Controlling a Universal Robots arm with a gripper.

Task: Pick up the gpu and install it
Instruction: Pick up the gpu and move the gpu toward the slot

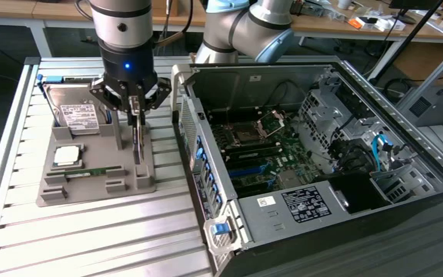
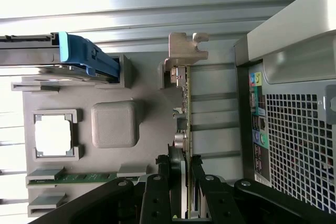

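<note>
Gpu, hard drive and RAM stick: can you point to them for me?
gpu (image 1: 138, 144), exterior view, its upright thin edge.
hard drive (image 1: 83, 117), exterior view, its white label.
RAM stick (image 2: 86, 177), wrist view, its green middle.

Fingers (image 2: 156, 195) hide one end of the gpu (image 2: 187, 111).

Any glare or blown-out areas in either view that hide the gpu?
Wrist view: the table washes out to white, the processor in its tray pocket too; the gpu in the pincer is properly exposed. Exterior view: mild glare streaks on the table, computer case interior dim but legible.
</note>
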